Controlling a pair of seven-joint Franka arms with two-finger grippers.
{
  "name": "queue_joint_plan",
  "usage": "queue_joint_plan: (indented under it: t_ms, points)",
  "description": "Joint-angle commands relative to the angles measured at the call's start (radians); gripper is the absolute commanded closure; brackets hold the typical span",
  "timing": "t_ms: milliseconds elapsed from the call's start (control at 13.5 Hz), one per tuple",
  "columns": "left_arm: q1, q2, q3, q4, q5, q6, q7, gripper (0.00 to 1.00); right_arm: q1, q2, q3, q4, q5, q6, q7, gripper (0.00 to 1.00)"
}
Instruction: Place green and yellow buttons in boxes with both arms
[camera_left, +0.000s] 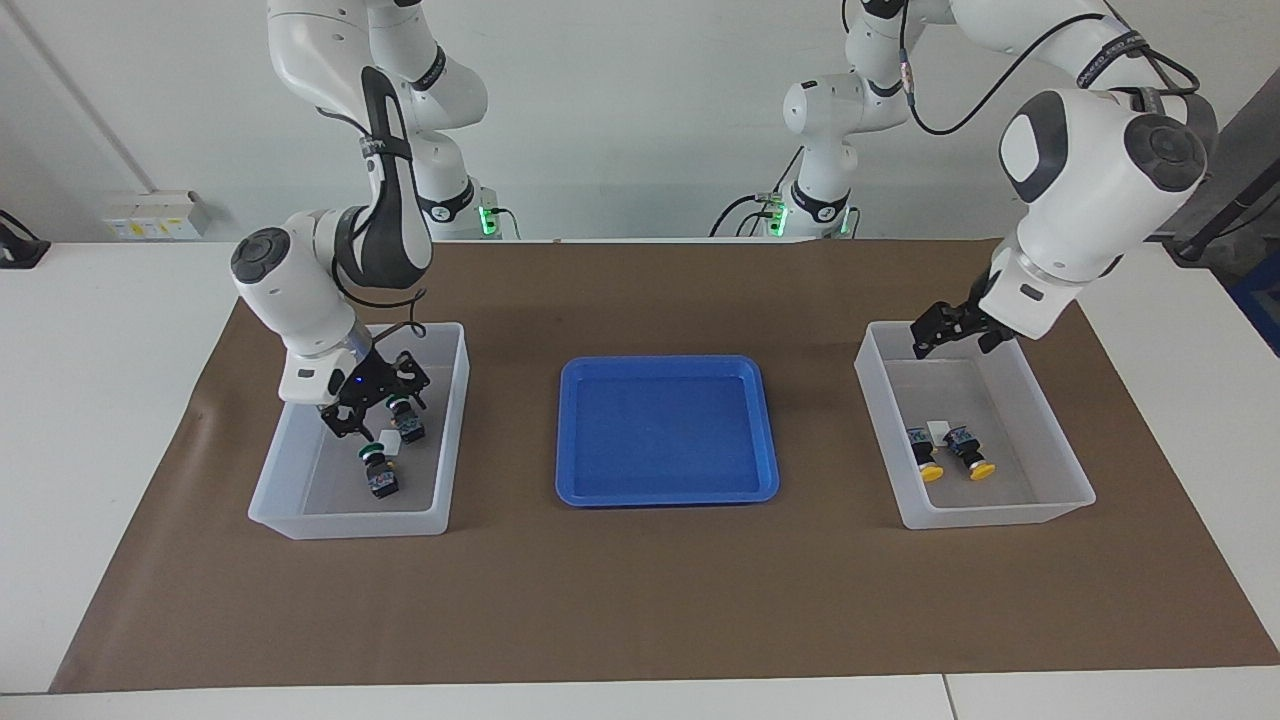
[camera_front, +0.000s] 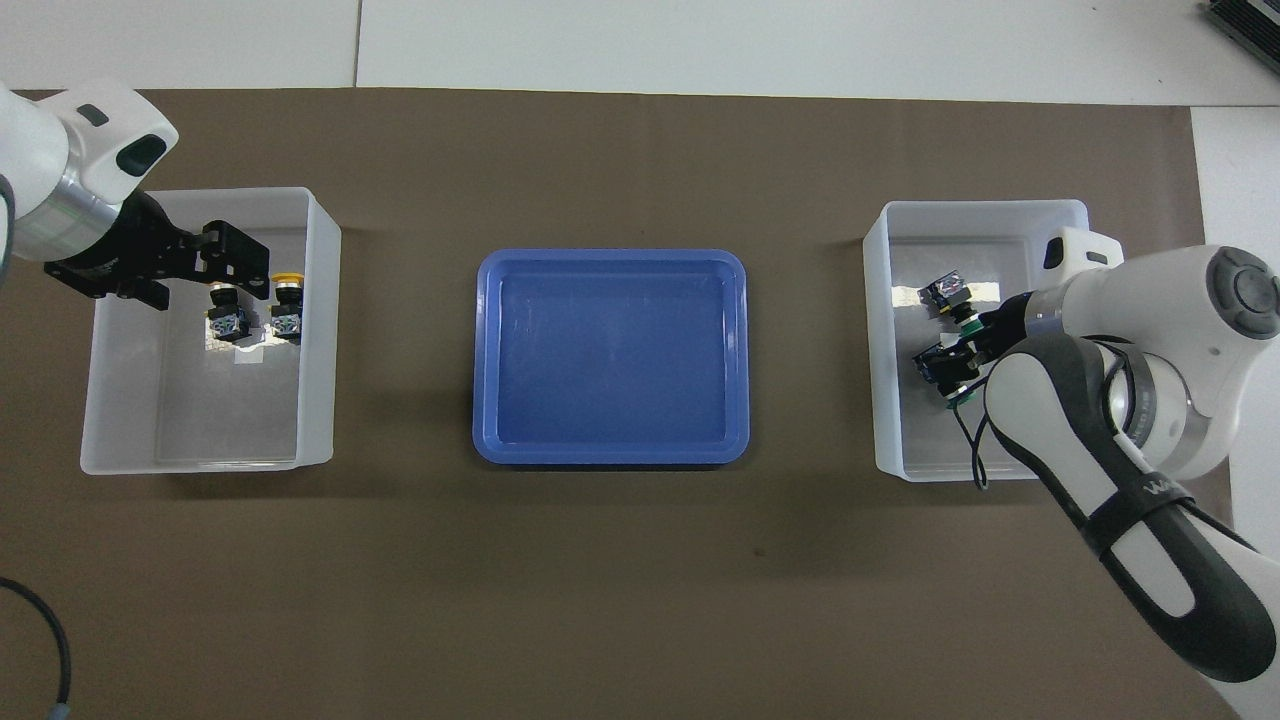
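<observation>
Two yellow buttons lie in my left arm's box, left hand empty above; two green buttons in the other box, right hand over them, grip unclear.

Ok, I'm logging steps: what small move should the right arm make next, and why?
Probably lift the right gripper straight up out of its box: both green buttons already lie there. Both yellow buttons lie in the other box, with the left gripper over it.
</observation>
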Motion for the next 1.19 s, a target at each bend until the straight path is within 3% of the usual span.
queue_joint_plan:
  t_ms: [0,222,444,593,889,1111]
  points:
    - [-0.010,-0.050,0.010,0.026,0.016,-0.101,-0.003,0.00,0.001,-0.027,0.009,0.054,-0.034,-0.005,0.163,0.00]
    - [-0.017,-0.137,0.005,0.029,0.018,-0.225,-0.003,0.00,0.004,-0.057,0.014,0.120,-0.158,-0.029,0.408,0.00]
    - [-0.018,-0.221,-0.012,-0.021,0.013,-0.256,0.008,0.00,0.004,-0.074,0.026,0.218,-0.215,-0.156,0.596,0.00]
    - [-0.017,-0.269,-0.012,-0.115,0.013,-0.218,0.012,0.00,0.004,-0.090,0.026,0.293,-0.215,-0.267,0.729,0.00]
    - [-0.007,-0.324,-0.010,-0.247,0.012,-0.086,0.021,0.00,-0.005,-0.145,0.015,0.413,-0.215,-0.520,0.753,0.00]
    - [0.028,-0.330,0.006,-0.266,0.004,-0.041,0.104,0.00,-0.018,-0.154,0.008,0.503,-0.227,-0.718,0.757,0.00]
